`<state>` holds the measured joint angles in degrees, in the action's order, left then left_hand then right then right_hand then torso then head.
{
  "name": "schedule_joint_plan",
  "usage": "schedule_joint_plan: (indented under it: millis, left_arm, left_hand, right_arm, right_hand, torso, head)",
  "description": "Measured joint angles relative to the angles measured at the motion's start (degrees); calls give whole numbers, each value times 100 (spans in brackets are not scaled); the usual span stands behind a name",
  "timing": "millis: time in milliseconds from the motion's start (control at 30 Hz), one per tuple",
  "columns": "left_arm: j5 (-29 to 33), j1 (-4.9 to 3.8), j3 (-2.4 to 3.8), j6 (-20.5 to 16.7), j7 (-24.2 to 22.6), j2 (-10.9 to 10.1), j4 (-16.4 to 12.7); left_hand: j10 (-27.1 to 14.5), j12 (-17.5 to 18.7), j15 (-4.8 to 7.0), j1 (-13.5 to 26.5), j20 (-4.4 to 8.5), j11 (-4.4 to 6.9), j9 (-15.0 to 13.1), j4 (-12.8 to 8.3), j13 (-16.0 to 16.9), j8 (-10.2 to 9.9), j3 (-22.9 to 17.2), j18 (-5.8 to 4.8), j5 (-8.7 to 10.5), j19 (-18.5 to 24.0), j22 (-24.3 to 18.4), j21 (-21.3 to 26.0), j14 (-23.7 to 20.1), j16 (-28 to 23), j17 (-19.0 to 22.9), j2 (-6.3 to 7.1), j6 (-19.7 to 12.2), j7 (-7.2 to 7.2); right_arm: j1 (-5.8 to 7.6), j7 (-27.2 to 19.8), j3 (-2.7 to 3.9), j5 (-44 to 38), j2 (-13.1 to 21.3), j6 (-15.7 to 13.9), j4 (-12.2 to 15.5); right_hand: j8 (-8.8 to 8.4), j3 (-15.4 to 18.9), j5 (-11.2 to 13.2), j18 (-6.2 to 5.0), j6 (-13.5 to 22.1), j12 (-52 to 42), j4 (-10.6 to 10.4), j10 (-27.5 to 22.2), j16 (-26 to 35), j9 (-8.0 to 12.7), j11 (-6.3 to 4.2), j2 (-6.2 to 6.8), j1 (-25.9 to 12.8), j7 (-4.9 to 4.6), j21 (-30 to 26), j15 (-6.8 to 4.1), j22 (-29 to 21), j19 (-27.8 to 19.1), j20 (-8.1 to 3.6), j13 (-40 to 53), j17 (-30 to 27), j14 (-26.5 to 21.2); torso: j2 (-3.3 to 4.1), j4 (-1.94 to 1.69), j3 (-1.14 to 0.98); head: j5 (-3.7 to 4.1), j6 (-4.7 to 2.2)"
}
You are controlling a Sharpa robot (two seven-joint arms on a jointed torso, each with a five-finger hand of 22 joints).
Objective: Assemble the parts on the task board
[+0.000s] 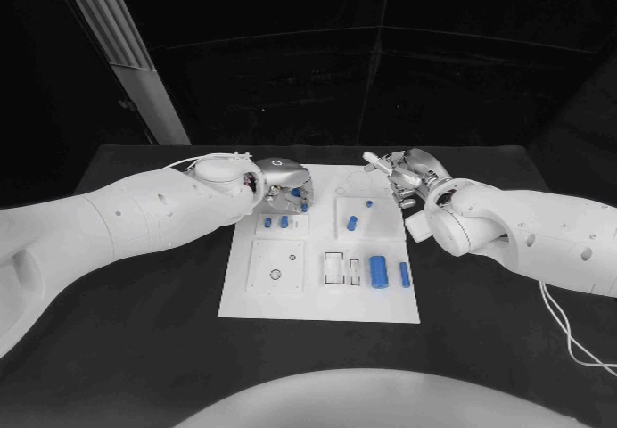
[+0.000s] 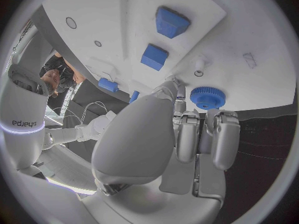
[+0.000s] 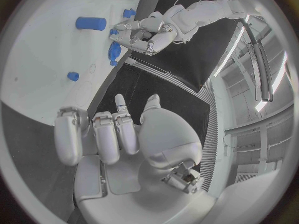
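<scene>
I see two bulky white arms, each ending in a silver robot hand point(image 1: 281, 174) point(image 1: 405, 171); thin white cables trail behind the right arm point(image 1: 527, 236).

A black table point(image 1: 128, 339) fills the lower and middle frame of the head view. A white task board point(image 1: 322, 308) lies flat on it at the centre. A thin white cable point(image 1: 566, 330) trails across the table at the lower right.
</scene>
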<state>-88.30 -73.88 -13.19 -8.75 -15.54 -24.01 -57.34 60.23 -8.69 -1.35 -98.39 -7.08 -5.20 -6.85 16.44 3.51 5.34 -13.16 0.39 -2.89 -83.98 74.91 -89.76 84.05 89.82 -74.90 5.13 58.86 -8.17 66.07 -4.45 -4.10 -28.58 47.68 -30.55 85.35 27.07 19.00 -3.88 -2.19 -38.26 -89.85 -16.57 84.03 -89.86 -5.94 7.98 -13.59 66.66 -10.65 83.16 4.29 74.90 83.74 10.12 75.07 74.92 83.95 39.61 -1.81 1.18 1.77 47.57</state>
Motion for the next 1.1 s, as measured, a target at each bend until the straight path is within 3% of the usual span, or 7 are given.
schedule_joint_plan:
  millis: [600,1100]
  left_arm:
    - [5,-2,7,35,1,22,18]
    - [8,16,3,-45,-17,20,17]
  left_hand:
    - [346,-34,0,45,0,53,-10,-1,1,74,-32,0,1,0,0,0,0,0,0,-56,331,61]
    - [584,-44,0,-29,0,111,-44,-49,6,146,-143,0,23,0,0,0,0,0,0,-205,526,130]
  right_arm:
    - [0,10,0,0,-4,0,0]
    - [0,15,0,0,-3,0,-2]
  right_hand:
    - [0,0,0,0,0,0,0,0,0,0,0,0,0,0,0,0,0,0,0,0,0,0]
    - [0,0,0,0,0,0,0,0,0,7,0,0,0,0,0,0,0,0,0,0,0,0]
  torso:
    - [0,1,1]
    - [0,-1,1]
  head:
    - [8,14]
    - [13,4]
